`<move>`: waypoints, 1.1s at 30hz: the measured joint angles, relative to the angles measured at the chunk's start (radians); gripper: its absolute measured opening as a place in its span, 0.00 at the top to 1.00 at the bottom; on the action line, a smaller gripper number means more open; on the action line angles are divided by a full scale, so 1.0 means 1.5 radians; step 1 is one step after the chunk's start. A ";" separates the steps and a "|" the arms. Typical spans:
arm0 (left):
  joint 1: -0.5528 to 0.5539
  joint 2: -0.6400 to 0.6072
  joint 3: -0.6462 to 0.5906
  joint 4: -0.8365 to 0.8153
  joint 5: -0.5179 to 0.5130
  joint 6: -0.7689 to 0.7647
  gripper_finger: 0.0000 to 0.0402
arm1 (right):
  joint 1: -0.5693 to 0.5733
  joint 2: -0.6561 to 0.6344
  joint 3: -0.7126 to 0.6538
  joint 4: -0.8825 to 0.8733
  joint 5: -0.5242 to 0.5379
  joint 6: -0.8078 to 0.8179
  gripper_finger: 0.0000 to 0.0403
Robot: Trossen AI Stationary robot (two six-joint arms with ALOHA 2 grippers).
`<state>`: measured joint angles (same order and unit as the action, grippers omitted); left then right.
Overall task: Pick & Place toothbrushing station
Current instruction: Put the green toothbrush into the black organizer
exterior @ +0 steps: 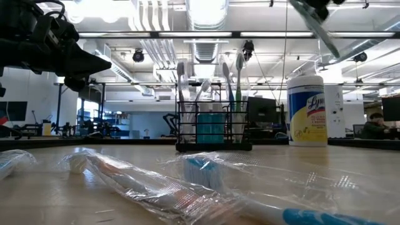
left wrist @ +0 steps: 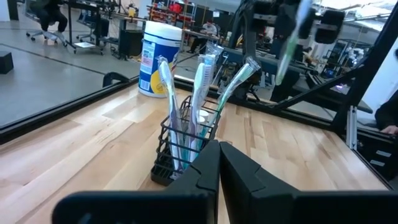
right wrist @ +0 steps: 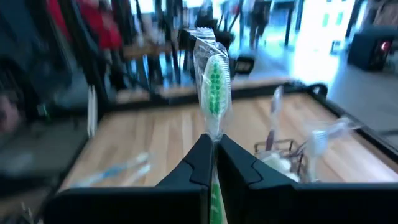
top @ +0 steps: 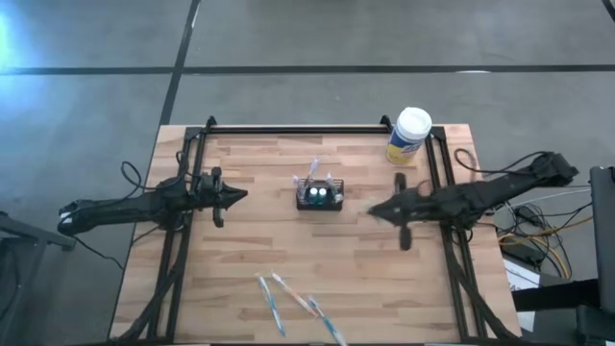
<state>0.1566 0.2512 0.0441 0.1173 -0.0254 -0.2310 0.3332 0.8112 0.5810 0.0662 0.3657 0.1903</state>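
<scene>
The toothbrushing station (top: 319,196), a small black wire holder, stands on its base at mid table with several toothbrushes upright in it; it also shows in the low view (exterior: 212,128) and the left wrist view (left wrist: 186,146). My right gripper (top: 373,211) is to its right, above the table, shut on a wrapped green-bristled toothbrush (right wrist: 214,81). My left gripper (top: 242,195) is to its left, shut and empty, pointing at the holder. My right gripper pinches the wrapped toothbrush between its two fingers at the neck just below the head (right wrist: 213,138). The brush stands roughly upright across the fingers, its green head sticking up above the fingertips. It is lifted clear of the table and slants in the low view (exterior: 322,34).
A white-lidded canister with a yellow label (top: 410,135) stands at the far right of the table. Several wrapped toothbrushes (top: 293,303) lie flat near the table's near edge. Black frame rails (top: 288,129) run along the far edge and both sides.
</scene>
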 joint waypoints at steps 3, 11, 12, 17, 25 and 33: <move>0.000 0.000 0.000 0.000 0.000 0.006 0.97 | 0.000 -0.096 -0.088 0.070 0.005 0.005 0.98; 0.000 0.000 0.000 0.001 0.000 0.007 0.97 | 0.000 -0.264 -0.263 0.149 0.060 0.023 0.98; 0.000 0.000 0.000 0.001 0.000 0.007 0.97 | 0.000 -0.277 -0.277 0.157 0.064 0.022 0.98; 0.000 0.000 0.000 0.001 0.000 0.007 0.97 | 0.000 -0.329 -0.323 0.180 0.070 0.007 0.98; 0.000 0.000 0.000 0.001 0.000 0.007 0.97 | 0.000 -0.381 -0.370 0.250 0.049 -0.047 0.98; 0.000 0.000 0.000 0.001 -0.032 0.011 0.97 | 0.000 -0.382 -0.375 0.261 0.049 -0.111 0.98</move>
<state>0.1570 0.2512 0.0441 0.1193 -0.0737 -0.2150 0.3336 0.2380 0.0193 0.4577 0.4388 0.0244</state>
